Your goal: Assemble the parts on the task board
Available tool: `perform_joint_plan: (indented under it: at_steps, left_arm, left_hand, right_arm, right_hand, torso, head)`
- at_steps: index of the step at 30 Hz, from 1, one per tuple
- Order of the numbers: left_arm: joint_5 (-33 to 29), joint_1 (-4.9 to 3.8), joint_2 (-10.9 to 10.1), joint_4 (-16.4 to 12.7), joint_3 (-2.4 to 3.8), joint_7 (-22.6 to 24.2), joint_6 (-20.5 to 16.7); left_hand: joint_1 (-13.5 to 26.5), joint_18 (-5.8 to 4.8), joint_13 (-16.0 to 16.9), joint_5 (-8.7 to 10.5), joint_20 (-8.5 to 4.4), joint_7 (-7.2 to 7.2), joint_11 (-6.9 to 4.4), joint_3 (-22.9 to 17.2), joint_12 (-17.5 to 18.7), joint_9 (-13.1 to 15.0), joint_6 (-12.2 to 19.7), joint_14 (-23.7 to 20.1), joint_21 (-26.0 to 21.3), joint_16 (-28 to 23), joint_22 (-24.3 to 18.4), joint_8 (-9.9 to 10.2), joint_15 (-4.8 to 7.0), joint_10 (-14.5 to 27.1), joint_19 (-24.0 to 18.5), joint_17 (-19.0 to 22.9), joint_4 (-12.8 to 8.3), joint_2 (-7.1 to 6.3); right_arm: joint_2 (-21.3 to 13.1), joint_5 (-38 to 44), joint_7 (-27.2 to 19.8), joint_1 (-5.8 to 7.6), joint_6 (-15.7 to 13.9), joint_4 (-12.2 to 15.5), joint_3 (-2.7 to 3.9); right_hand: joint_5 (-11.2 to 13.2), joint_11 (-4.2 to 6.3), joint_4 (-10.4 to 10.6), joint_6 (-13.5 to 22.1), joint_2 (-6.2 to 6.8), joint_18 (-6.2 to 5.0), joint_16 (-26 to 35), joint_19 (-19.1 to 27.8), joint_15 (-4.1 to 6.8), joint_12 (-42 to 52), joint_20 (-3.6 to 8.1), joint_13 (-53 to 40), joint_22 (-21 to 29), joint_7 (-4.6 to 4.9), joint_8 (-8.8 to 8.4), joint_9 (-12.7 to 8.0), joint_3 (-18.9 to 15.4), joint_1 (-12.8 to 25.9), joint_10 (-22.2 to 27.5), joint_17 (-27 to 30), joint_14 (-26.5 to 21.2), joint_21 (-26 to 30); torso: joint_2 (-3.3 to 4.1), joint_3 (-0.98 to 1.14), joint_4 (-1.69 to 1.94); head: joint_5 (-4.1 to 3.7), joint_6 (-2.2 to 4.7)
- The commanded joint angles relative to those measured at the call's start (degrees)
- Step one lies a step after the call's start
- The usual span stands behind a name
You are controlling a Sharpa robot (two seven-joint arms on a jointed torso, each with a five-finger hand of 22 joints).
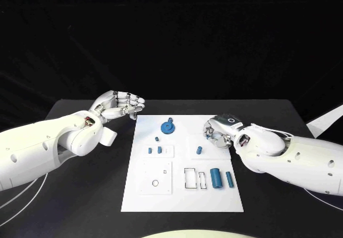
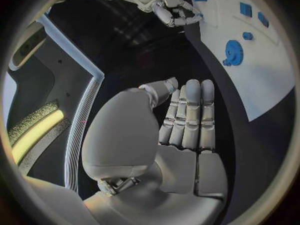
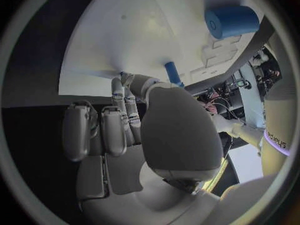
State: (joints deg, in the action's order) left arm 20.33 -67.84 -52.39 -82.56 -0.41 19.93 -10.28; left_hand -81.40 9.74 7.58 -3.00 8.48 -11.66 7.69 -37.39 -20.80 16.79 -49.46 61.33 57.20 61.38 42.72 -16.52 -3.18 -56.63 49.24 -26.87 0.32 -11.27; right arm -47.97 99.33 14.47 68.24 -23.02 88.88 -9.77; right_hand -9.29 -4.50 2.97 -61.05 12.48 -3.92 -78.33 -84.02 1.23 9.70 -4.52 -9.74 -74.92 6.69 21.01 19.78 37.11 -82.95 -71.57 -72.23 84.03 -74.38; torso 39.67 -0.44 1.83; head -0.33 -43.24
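The white task board (image 1: 182, 196) lies mid-table. On it are a blue gear (image 1: 168, 128), three small blue pieces (image 1: 154, 149), a short blue peg (image 1: 199, 148) and two blue cylinders (image 1: 221, 178). My right hand (image 1: 218, 131) hovers over the board's right edge with curled fingers. The peg (image 3: 172, 72) lies just beside its thumb; whether they touch I cannot tell. My left hand (image 1: 120, 106) is off the board's far left corner, fingers curled in and holding nothing. The left wrist view shows the left hand (image 2: 184, 120), the gear (image 2: 232, 51) and the right hand (image 2: 169, 7).
Near the board's front are a rectangular outline (image 1: 195, 178) and an inset plate with a small oval hole (image 1: 156, 183). One blue cylinder (image 3: 231, 21) lies beside cut-out recesses (image 3: 219, 50). Black table (image 1: 85, 198) surrounds the board.
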Motion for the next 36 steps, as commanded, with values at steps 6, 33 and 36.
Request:
perform_joint_plan:
  at_steps: [6,33,36]
  left_arm:
    - [0.08,-0.03,0.12,0.08,0.05,0.30,1.56]
    - [-0.28,-0.02,0.39,0.23,0.05,0.51,1.39]
    - [-0.31,-0.01,0.49,0.26,0.05,0.55,1.38]
  left_hand:
    - [-0.05,0.89,-0.06,-0.26,0.13,-0.21,0.10,0.29,-0.08,0.00,0.07,0.22,0.21,0.12,0.04,0.23,0.04,0.29,0.37,0.00,-0.06,0.46]
    - [0.03,0.88,-0.10,-0.27,0.14,-0.24,0.13,0.33,-0.04,-0.02,0.16,0.07,0.15,-0.06,0.00,0.33,0.02,0.46,0.35,0.11,-0.10,0.46]
    - [0.03,0.88,-0.10,-0.27,0.14,-0.24,0.13,0.33,-0.04,-0.02,0.16,0.07,0.15,-0.06,0.00,0.33,0.02,0.46,0.35,0.11,-0.10,0.46]
  right_arm:
    - [-0.94,-2.47,-1.68,1.05,-1.41,1.60,0.24]
    - [0.16,-4.72,-2.88,1.09,-3.07,14.42,0.43]
    - [0.99,-4.58,-3.07,0.63,-3.26,14.85,0.43]
  right_hand:
    - [-0.22,1.94,-0.38,-0.43,-0.59,1.00,0.24,-0.37,0.49,0.12,0.23,-0.10,-11.27,0.06,0.08,0.11,0.20,0.30,-2.27,-0.01,2.31,-0.25]
    - [0.02,1.94,-0.60,-0.46,-0.61,0.97,0.24,-0.30,0.50,-0.12,0.26,-0.06,-11.23,0.06,-0.01,0.13,0.36,0.50,-2.32,0.03,2.32,-0.11]
    - [0.03,1.94,-0.68,-0.44,-0.62,0.97,0.19,-0.31,0.50,-0.18,0.27,-0.05,-11.23,0.07,-0.04,0.13,0.42,0.51,-2.32,-0.04,2.34,-0.13]
  torso:
    - [0.01,-0.01,-0.06]
    - [-0.09,-0.11,0.04]
    - [-0.07,-0.13,0.03]
  head:
    - [-0.14,0.37]
    - [3.12,-0.22]
    - [3.80,-0.39]
